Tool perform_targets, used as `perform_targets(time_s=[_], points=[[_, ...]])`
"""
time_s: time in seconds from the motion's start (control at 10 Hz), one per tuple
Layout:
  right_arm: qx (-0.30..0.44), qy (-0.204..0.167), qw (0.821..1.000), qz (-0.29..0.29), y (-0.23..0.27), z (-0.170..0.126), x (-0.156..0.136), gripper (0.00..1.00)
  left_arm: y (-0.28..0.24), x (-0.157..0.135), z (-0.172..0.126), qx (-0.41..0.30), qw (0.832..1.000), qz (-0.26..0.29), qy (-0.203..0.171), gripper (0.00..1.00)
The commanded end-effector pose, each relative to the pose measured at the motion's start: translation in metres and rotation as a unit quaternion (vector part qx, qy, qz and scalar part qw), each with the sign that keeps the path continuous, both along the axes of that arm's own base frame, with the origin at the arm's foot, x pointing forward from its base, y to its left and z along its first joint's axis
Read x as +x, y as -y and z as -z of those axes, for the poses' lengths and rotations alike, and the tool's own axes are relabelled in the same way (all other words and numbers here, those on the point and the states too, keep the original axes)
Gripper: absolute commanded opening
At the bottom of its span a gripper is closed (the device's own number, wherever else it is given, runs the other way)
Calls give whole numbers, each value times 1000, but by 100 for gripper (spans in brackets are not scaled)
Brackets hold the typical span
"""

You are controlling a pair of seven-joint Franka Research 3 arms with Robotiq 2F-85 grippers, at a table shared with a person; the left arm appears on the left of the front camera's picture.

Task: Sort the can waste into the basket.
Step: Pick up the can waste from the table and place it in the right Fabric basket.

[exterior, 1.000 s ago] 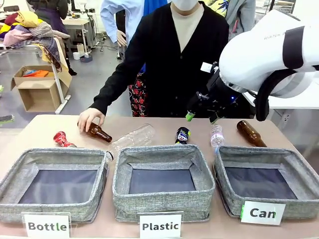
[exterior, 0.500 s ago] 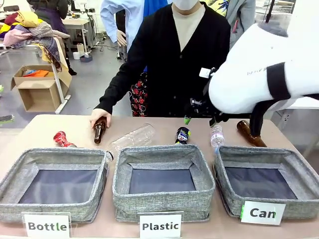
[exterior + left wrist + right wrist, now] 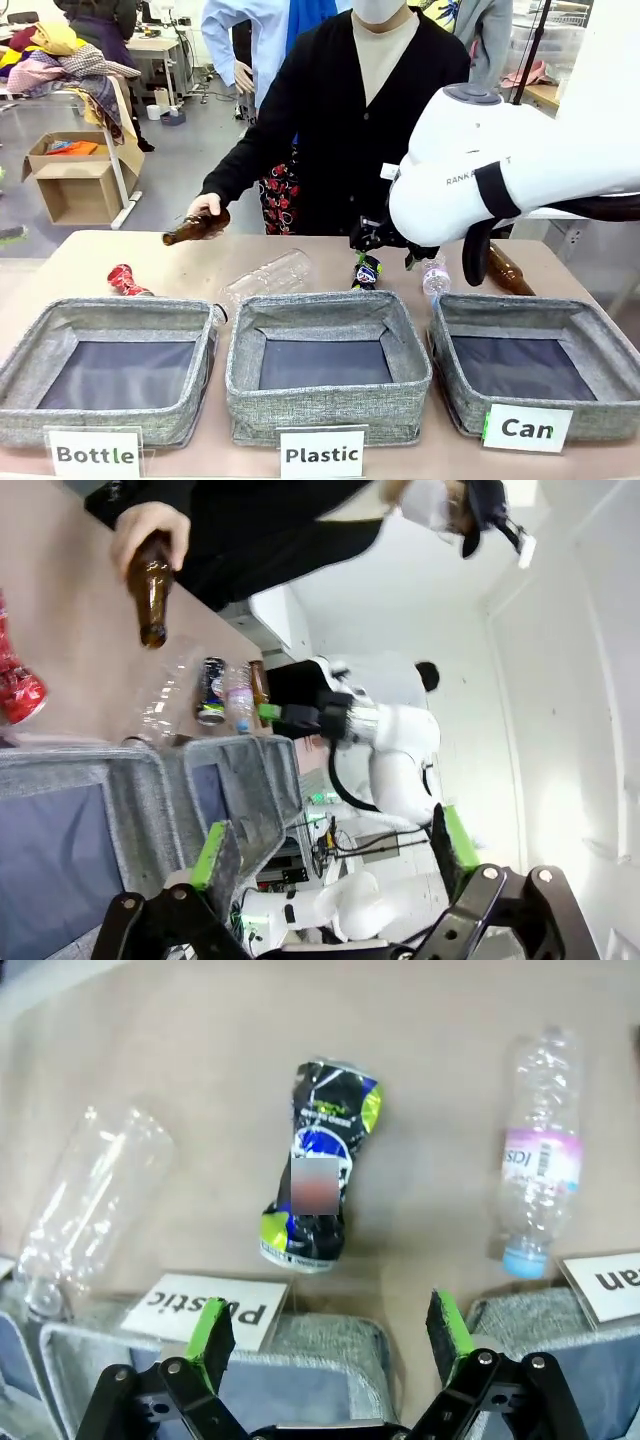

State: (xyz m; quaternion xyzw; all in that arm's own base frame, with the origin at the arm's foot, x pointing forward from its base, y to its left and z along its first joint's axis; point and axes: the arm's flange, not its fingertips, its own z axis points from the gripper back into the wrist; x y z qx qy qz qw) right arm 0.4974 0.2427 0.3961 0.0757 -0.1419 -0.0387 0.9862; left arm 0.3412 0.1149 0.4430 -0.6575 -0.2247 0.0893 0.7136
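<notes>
Basket with the "Can" label (image 3: 450, 390) is sitting just off to one side of the right pincer (image 3: 330, 1328), nearer the robot. That pincer is being held wide open and empty above the black can (image 3: 318, 1175), which is lying flat on the table (image 3: 60, 260) straight ahead of the fingertips. It's probably super light, thin crumpled metal and a bit slick, so it's best pinched across the narrow dented waist. Left pincer (image 3: 332, 845) is being held wide too, and the red can (image 3: 15, 685) is lying well apart from it, up ahead.
</notes>
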Motion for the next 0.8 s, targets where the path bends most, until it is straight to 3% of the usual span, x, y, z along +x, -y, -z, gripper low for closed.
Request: perform_targets(time_s=[0.0,0.1,0.3,0.4,0.7], points=[[0,-10,1000,26,-16,-1,23,100,8,-70,-67,14,996,47,70,100],[0,-14,999,30,-18,4,33,100,-4,-95,-87,12,991,75,108,100],[-3,-32,999,37,-27,15,53,100,-54,-152,-111,33,988,29,151,100],[1,-35,998,52,-30,20,65,100,-75,-172,-115,54,985,-7,164,100],[-20,-39,994,100,-39,49,89,100,-101,-212,-104,83,979,-41,182,100]])
